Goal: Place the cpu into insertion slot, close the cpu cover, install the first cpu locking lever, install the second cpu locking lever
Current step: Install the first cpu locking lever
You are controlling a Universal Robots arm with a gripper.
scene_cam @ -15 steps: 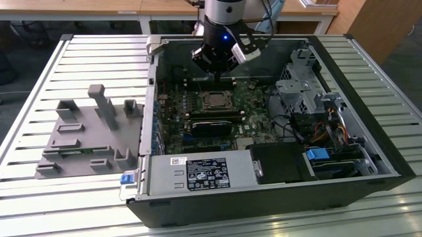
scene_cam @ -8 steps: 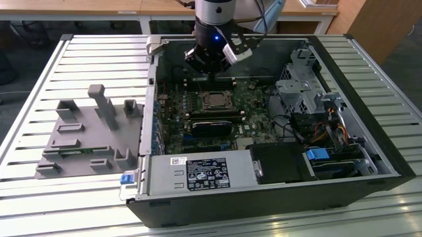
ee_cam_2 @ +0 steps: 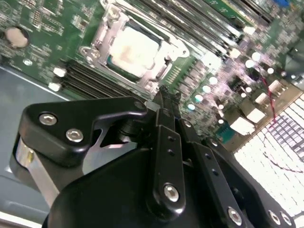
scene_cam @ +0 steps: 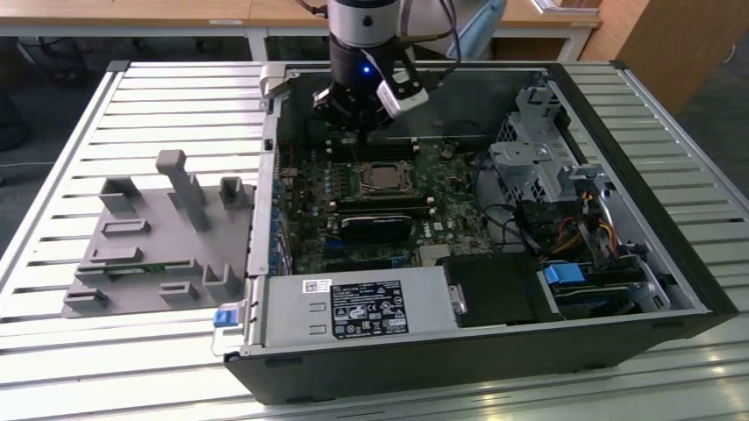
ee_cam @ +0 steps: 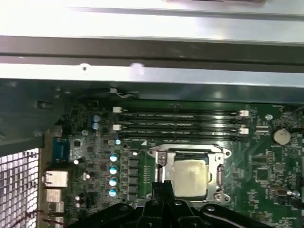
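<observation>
Starting at the jaws: you have them pressed together with nothing between them, as both wrist views show. The gripper (ee_cam_2: 166,97) (ee_cam: 164,184) points its black fingers (ee_cam_2: 164,142) at the edge of the socket. You cannot tell whether the tips touch the metal there.

In the exterior view the gripper (scene_cam: 356,136) hangs inside the computer case (scene_cam: 690,263), and the cpu (scene_cam: 378,179) lies at about six o'clock from it, close by. The cpu (ee_cam: 190,176) (ee_cam_2: 133,50) is already seated flat in the insertion slot (ee_cam: 190,156), with its silvery-beige top facing up. The cpu cover (ee_cam: 218,166) (ee_cam_2: 102,33) lies down around it as a silvery frame, and the chip shows through the cut-out centre. How the locking levers stand is not clear.

Around the socket you have the green motherboard (ee_cam: 256,171). Long memory slots (ee_cam: 180,126) run beside the socket, and a coin battery (ee_cam: 281,137) (ee_cam_2: 16,37) sits near one corner.

Farther out in the exterior view:
- A long black card (scene_cam: 374,226) lies at six o'clock from the cpu.
- The power supply (scene_cam: 351,307) lies beyond the card.
- A metal drive cage (scene_cam: 532,167) stands at three o'clock from the cpu.
- A grey fixture (scene_cam: 153,237) rests outside the case at nine o'clock, on the slatted table (scene_cam: 175,96).
</observation>
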